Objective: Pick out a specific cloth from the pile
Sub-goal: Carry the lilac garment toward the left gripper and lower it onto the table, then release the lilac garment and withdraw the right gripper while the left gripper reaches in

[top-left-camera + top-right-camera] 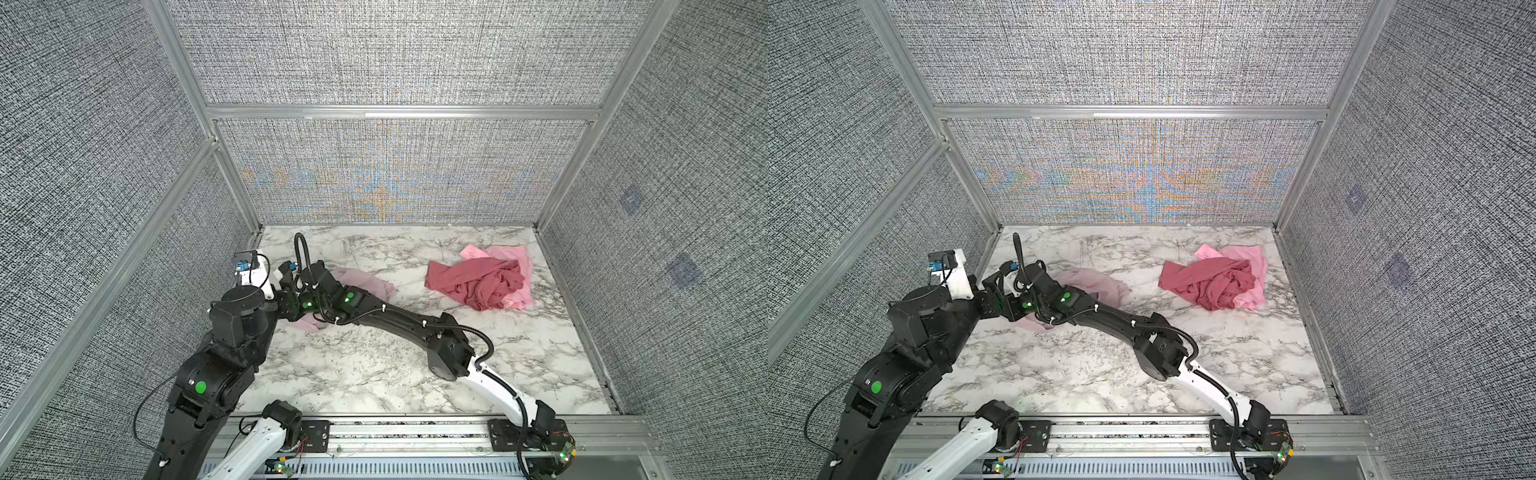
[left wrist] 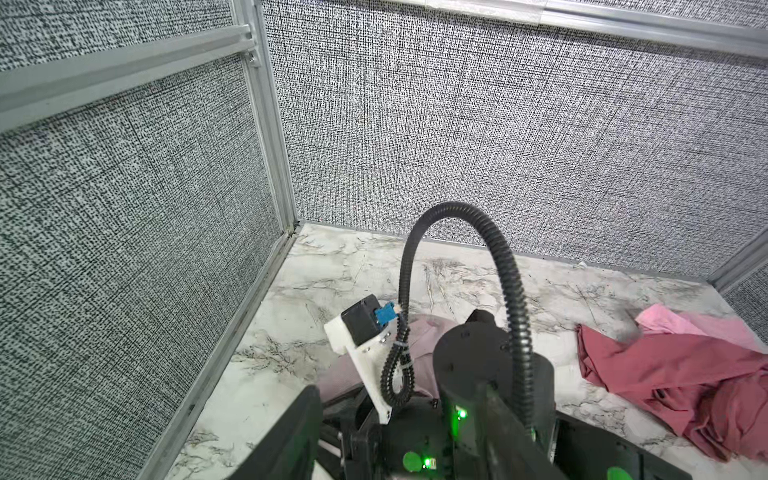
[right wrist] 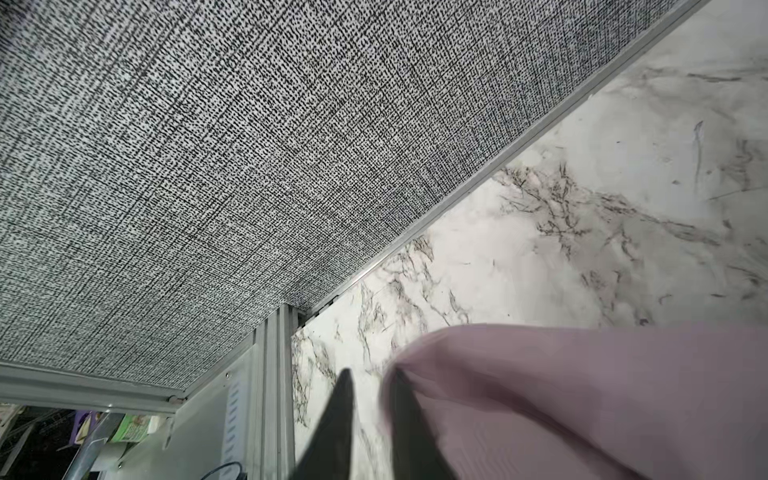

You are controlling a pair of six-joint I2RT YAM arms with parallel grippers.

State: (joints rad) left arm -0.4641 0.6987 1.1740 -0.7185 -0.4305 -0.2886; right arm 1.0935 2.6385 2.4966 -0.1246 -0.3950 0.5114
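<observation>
The cloth (image 1: pixel 368 282), pale mauve-pink, lies rumpled on the marble at the left, partly under my right arm (image 1: pixel 399 324), which reaches across the middle. In the right wrist view my right gripper (image 3: pixel 371 374) is open, with bare marble between its black fingers. The cloth (image 3: pixel 582 395) bulges against the outer side of one finger. The pile (image 1: pixel 482 282), rose-red on bright pink, sits at the back right, away from both grippers. My left gripper (image 1: pixel 286 305) hovers close by the right wrist. Both of its fingers (image 2: pixel 291 436) show, set wide, with nothing seen in the jaws.
Grey woven walls with aluminium posts (image 1: pixel 232 183) enclose the marble table (image 1: pixel 374 374) on three sides. The left wall stands close to both grippers. A looped black cable (image 2: pixel 498 257) rises from the right wrist. The mounting rail (image 1: pixel 415 432) runs along the front edge.
</observation>
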